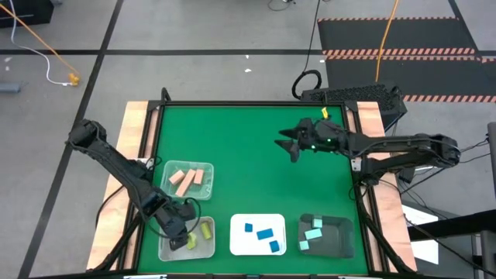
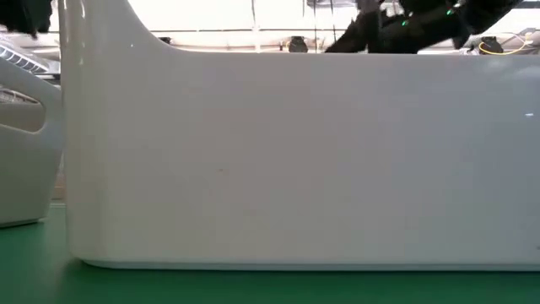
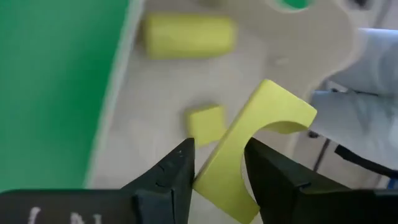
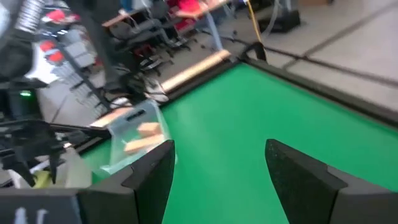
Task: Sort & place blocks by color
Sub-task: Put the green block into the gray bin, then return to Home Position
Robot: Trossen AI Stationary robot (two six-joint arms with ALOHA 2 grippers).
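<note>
1. Over the light grey tray at the table's near left corner, the left gripper pinches a yellow-green arch block between its fingers.
2. Its long axis probably tilts away from the claw, towards two yellow-green blocks lying below.
3. Right gripper hangs spread, well apart, over bare table.

1. Desk, centre and far half: bare green surface, open passage.
2. Near edge: three trays in a row, with narrow gaps between them: light grey tray (clear tray behind it), white tray, dark tray.
3. Left tool occupies the light grey tray.
4. Right tool hangs over the far right area.
</note>
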